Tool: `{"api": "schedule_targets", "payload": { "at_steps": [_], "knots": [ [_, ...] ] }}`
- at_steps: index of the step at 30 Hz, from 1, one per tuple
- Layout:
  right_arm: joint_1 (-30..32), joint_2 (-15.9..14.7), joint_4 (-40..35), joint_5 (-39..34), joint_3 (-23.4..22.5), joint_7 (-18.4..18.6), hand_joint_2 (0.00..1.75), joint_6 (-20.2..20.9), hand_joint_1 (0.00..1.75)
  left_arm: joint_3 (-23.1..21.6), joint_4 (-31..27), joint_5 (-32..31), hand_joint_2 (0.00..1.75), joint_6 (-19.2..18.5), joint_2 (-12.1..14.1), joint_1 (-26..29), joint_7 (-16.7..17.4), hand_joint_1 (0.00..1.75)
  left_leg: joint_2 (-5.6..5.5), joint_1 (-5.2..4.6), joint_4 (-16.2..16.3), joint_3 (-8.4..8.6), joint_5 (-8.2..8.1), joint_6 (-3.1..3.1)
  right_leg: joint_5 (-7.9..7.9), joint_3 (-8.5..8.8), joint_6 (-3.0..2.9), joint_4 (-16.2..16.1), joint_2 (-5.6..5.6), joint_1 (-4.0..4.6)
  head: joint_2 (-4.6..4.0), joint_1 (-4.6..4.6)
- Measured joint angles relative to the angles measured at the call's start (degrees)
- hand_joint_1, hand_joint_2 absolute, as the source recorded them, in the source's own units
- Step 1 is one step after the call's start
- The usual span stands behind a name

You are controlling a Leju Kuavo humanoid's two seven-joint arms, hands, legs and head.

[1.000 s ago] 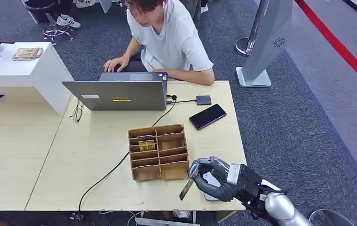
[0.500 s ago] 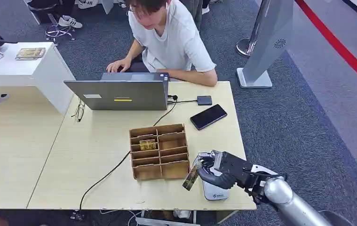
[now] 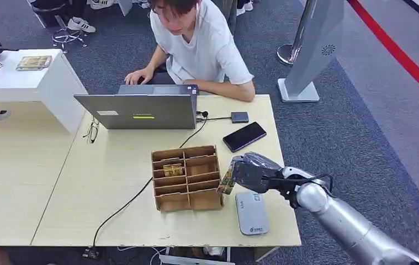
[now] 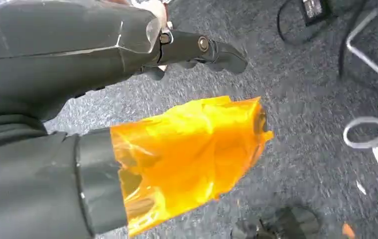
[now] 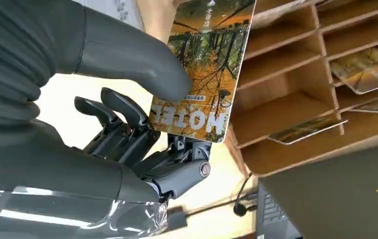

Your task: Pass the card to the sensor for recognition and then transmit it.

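My right hand [image 3: 255, 171] pinches a card [image 3: 227, 180] between thumb and fingers, just off the right side of the wooden divider box [image 3: 186, 178]. Seen from the right wrist, the card [image 5: 209, 64] has an autumn forest picture and the word HOTEL, and the thumb [image 5: 127, 55] presses on its face. The grey card sensor [image 3: 251, 212] lies flat on the table near the front edge, in front of that hand and apart from it. My left hand [image 4: 102, 124] hangs over dark carpet with an orange-wrapped thumb and nothing in it, fingers apart.
Several cards [image 5: 371, 69] lie in the box's slots. A laptop [image 3: 138, 110], a black phone [image 3: 244, 136] and a cable [image 3: 124, 207] share the table. A person [image 3: 201, 47] sits behind the laptop. A grey stand [image 3: 312, 49] rises at the back right.
My right hand has carried the card from above the sensor at the table's front edge away to beside the box's right side. The sensor now lies uncovered.
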Motion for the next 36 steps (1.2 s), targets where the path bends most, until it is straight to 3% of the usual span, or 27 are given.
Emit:
{"api": "schedule_targets", "payload": {
  "at_steps": [5, 11, 17, 36],
  "knots": [
    [-1.87, 0.0, 1.28, 1.77, 1.96, 0.68, 1.75, 0.32, 1.75, 0.98, -0.02, -0.09, 0.0, 0.22, -0.04, -0.02, 0.52, 0.0, 0.02, -0.06, 0.01, -0.03, -0.03, 0.03, 0.0, -0.03, 0.01, -0.02, 0.02, -0.05, 0.0, 0.0],
    [-2.9, -0.24, 2.73, -3.9, 2.8, -1.69, 1.75, 3.11, 1.75, 2.01, -0.07, -0.46, 0.0, 0.33, 0.04, 0.02, 0.39, 0.0, -0.01, -0.08, 0.01, -0.02, -0.03, 0.04, -0.01, -0.02, 0.01, -0.03, -0.01, -0.08, 0.0, 0.0],
    [-2.97, -1.97, 3.1, -4.77, 2.77, -2.17, 1.75, 3.67, 1.75, 2.91, -0.09, -0.79, 0.0, 0.31, 0.13, 0.31, -0.2, 0.0, 0.01, -0.1, 0.01, -0.01, -0.03, 0.04, 0.01, -0.03, 0.03, -0.03, 0.01, -0.14, 0.0, 0.0],
    [-5.35, -13.07, 2.93, -8.79, 4.17, -3.1, 1.75, 10.23, 1.75, 6.45, -0.11, -1.36, 0.0, 0.72, 0.44, 0.84, -0.83, 0.0, -0.01, -0.13, 0.04, -0.02, -0.06, 0.08, 0.01, -0.02, 0.04, -0.03, -0.02, -0.16, 0.0, 0.02]
  ]
}}
